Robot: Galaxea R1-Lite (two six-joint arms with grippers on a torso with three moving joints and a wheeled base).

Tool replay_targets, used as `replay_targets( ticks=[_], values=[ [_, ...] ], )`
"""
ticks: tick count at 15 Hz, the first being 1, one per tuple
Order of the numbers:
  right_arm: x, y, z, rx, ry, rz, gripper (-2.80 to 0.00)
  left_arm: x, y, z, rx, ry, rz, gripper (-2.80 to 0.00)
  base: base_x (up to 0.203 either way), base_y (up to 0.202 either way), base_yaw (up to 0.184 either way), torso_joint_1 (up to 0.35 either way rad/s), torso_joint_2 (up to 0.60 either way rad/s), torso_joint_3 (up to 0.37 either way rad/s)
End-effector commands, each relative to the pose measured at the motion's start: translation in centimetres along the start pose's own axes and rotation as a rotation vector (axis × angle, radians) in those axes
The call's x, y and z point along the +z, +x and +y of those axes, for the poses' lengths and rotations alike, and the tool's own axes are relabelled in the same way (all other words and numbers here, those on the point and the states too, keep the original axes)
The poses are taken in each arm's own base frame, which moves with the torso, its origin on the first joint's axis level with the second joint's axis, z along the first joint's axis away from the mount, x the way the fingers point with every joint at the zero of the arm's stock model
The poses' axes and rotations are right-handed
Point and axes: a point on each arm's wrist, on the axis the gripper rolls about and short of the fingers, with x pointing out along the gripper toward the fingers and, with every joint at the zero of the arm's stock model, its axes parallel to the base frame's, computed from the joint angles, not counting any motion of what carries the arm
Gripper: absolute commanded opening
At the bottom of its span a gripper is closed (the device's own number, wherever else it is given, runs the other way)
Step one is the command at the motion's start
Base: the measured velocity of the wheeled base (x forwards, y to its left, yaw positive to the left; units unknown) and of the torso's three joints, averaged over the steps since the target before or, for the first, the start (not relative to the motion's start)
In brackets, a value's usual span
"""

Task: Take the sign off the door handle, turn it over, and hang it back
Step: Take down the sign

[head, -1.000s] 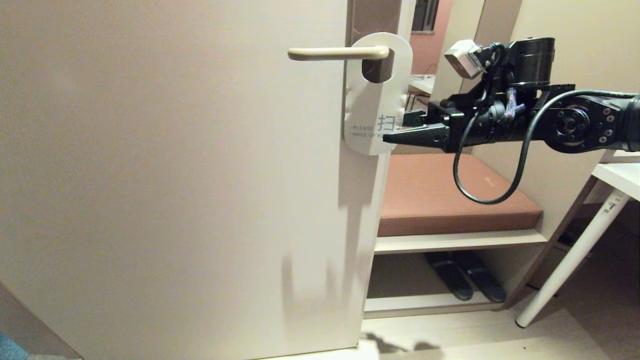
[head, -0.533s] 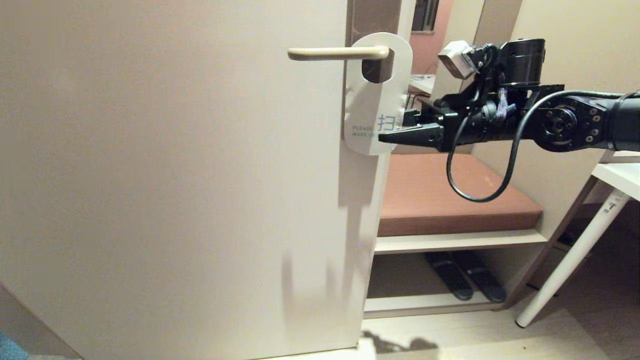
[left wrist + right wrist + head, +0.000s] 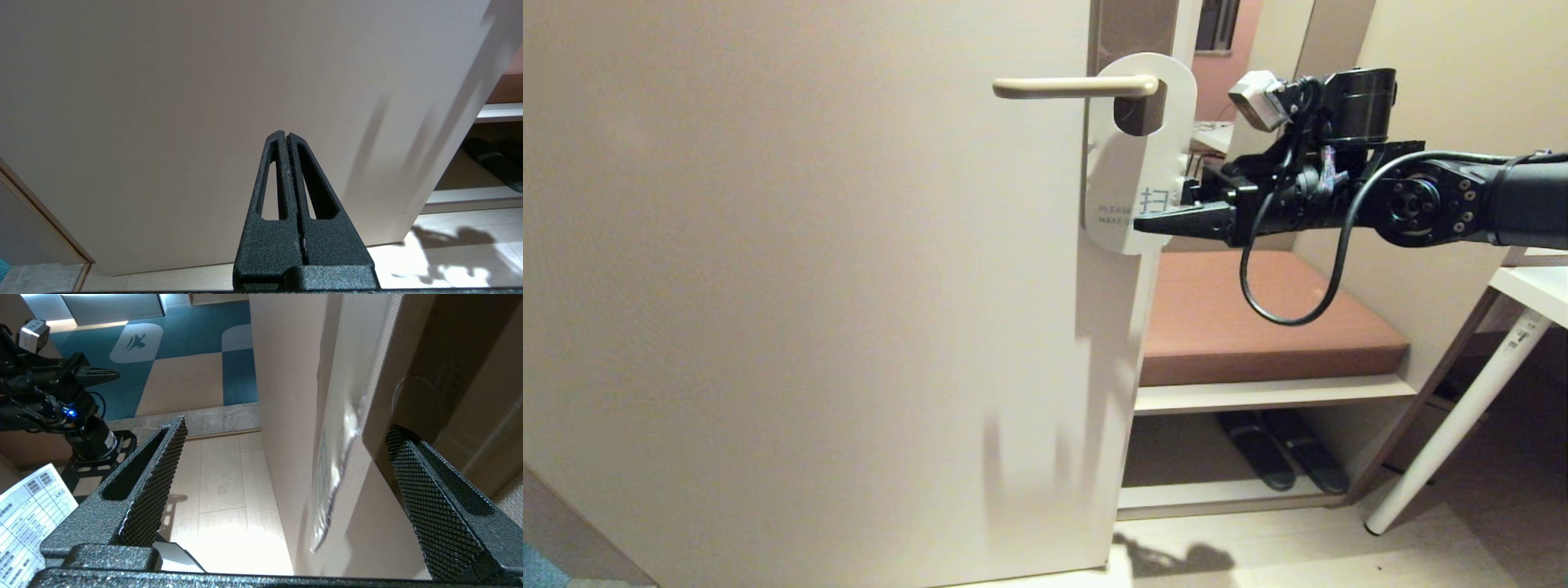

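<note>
The right hand [image 3: 1164, 211] reaches in from the right of the frame, fingers spread wide and straddling the lower edge of the sign [image 3: 1131, 163] — nothing gripped yet. The sign hangs white side out on the door handle [image 3: 1074, 86], upper centre. Judged so, removal, flipping and rehanging all remain. The left hand [image 3: 287, 136] stays closed and empty, low beside the door [image 3: 809, 286].

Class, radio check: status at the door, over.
Right gripper open, jaws straddling sign's lower edge. Left gripper shut, parked low. Sign on door handle, white side out. Nothing in the way.
</note>
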Motion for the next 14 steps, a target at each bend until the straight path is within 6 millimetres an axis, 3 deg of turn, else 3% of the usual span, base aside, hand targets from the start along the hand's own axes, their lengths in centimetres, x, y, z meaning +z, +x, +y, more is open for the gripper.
replay_targets(
  ticks=[1, 14],
  values=[
    [0.0, 0.3, 0.0, 0.027, -0.007, -0.004, 0.00, 0.0, 0.0, 0.0, 0.001, 0.000, 0.001, -2.80, 0.000, 0.000, 0.000, 0.000, 0.00, 0.000],
    [-0.3, 1.6, -0.7, 0.100, -0.020, -0.013, 0.00, 0.0, 0.0, 0.0, 0.002, 0.000, 0.001, -2.80, 0.000, 0.000, 0.000, 0.000, 0.00, 0.000]
  ],
)
